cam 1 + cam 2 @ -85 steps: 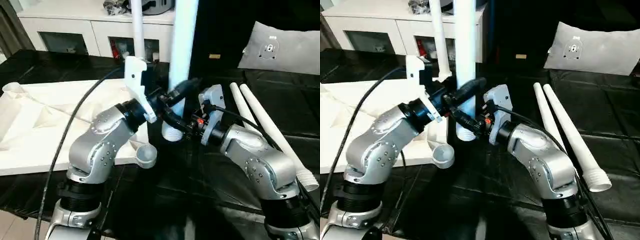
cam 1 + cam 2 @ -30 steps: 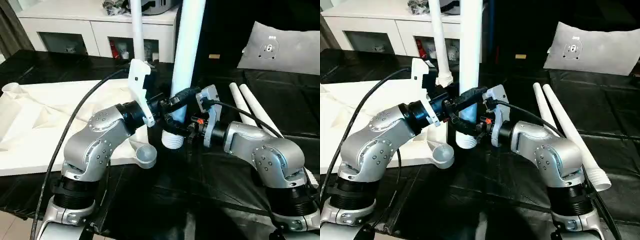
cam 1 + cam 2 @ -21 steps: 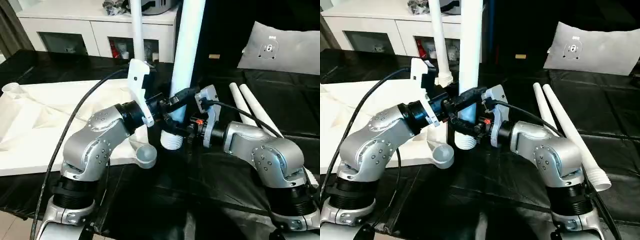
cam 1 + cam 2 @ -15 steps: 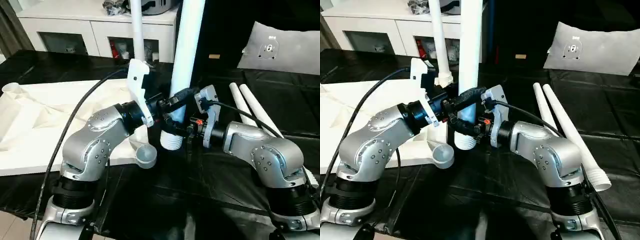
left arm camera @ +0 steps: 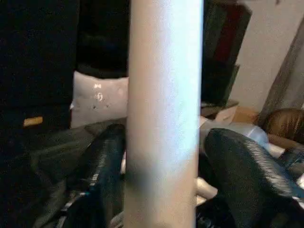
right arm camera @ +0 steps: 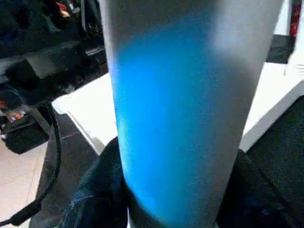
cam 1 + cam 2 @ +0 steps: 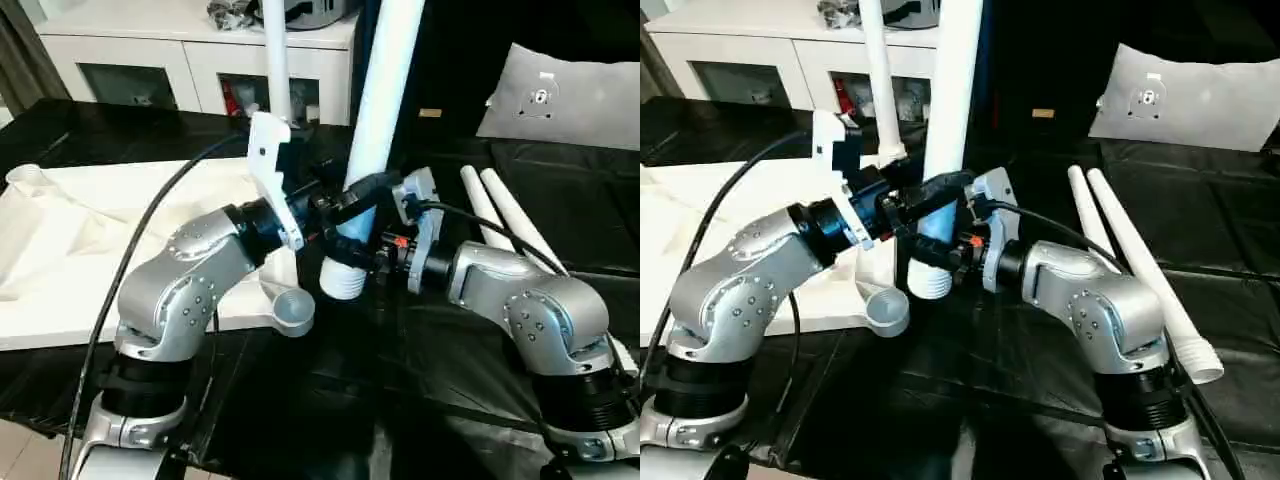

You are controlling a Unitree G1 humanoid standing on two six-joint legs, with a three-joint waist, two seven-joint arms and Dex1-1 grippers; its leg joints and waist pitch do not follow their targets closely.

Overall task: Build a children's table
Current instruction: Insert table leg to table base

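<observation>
A long white tapered plastic leg [image 7: 375, 120] is being held near-upright just beside the white square tabletop's [image 7: 60, 250] near corner socket [image 7: 292, 311], threaded end hanging w/ no support. Right gripper [image 7: 362, 262] is clamping its lower part; left gripper's fingers [image 5: 102, 166] are flanking it w/ a gap. Risk: w/ one-sided grip, leg is likely to be tipped or slid down, missing the socket.

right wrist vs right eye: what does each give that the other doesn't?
Right wrist view: a close look at the grip, with the right gripper shut on the leg, black fingers against both its sides.
Right eye view: the layout, with two loose legs lying side by side on the black surface, the corner socket, a thin leg standing behind, the cushion and the cabinet.
Both: the held leg and the white top behind it.
</observation>
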